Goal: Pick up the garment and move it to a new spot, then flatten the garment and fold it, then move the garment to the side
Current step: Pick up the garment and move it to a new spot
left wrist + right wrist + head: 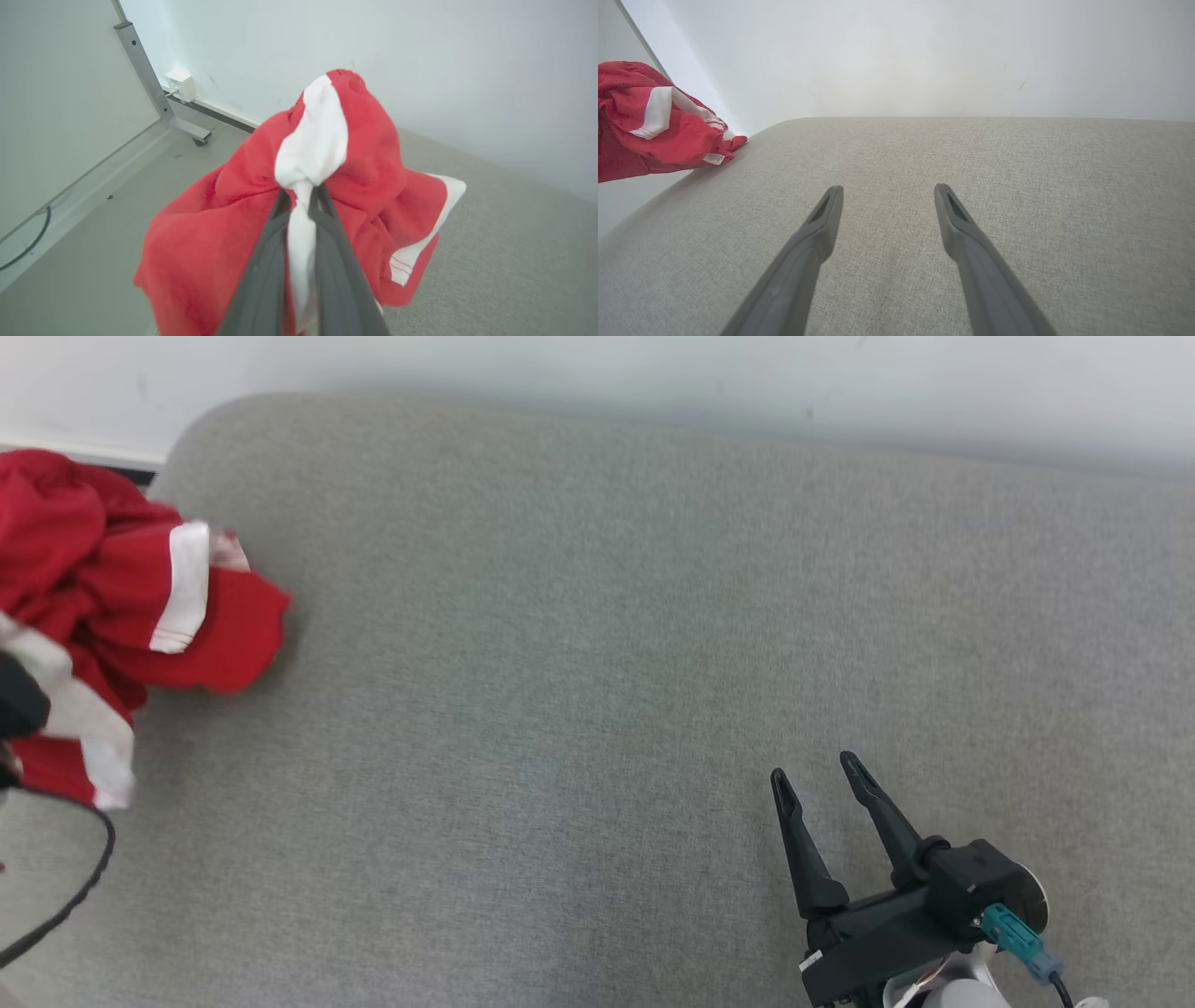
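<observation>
Red garment (112, 607) with white stripes hangs bunched at the far left end of the grey woven cushion (597, 663), over its rounded corner. My left gripper (301, 191) is clamped on a twisted white stripe of it, fingers nearly together. My right gripper (812, 766) hovers with its fingers spread and nothing between them, above the bare cushion at the lower right, well apart from the cloth. A pale wall (653, 373) runs behind the cushion. My left wrist view adds the grey floor (93, 210) beyond the cushion's end, a metal frame leg (154, 93) on a castor, a small white wall box (180, 84) and a dark cable (28, 242). My right wrist view picks out a white label (713, 159) on the hem.
</observation>
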Motion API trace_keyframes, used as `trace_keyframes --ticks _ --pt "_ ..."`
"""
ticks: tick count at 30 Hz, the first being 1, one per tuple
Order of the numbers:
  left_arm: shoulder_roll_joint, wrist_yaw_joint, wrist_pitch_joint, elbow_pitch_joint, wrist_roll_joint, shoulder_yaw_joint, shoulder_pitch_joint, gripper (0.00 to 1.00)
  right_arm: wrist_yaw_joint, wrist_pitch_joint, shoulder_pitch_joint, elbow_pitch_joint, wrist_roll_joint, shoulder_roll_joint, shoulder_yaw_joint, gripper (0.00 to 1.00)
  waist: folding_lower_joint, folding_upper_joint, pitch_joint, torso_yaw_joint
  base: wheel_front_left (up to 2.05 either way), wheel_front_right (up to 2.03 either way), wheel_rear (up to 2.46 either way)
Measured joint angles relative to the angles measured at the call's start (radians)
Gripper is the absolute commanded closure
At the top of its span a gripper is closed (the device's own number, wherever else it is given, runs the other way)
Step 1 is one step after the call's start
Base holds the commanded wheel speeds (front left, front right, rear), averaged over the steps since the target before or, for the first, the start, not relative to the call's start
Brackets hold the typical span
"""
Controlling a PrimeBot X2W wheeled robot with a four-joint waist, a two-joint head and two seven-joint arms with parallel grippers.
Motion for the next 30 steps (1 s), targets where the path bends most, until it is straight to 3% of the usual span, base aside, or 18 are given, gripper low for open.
trace_keyframes --ticks 9,15,30 --pt "-0.006 -0.021 0.046 -0.232 -0.022 -0.068 -0.086 1.00 0.000 -0.047 -0.013 0.072 0.073 0.009 0.009 0.00 -0.0001 -0.0001 -0.096 -0.002 0.00 0.00 0.00" --pt "-0.052 -0.030 0.079 -0.313 -0.052 -0.134 -0.139 1.00 0.000 -0.056 -0.012 0.094 0.099 0.009 0.007 0.00 0.0000 -0.0001 -0.126 -0.046 0.00 0.00 0.00" --pt "-0.204 -0.032 0.089 -0.437 -0.156 -0.292 -0.141 1.00 0.000 -0.062 -0.001 0.082 0.106 0.009 0.000 0.00 0.0001 0.0000 -0.171 -0.282 0.00 0.00 0.00"
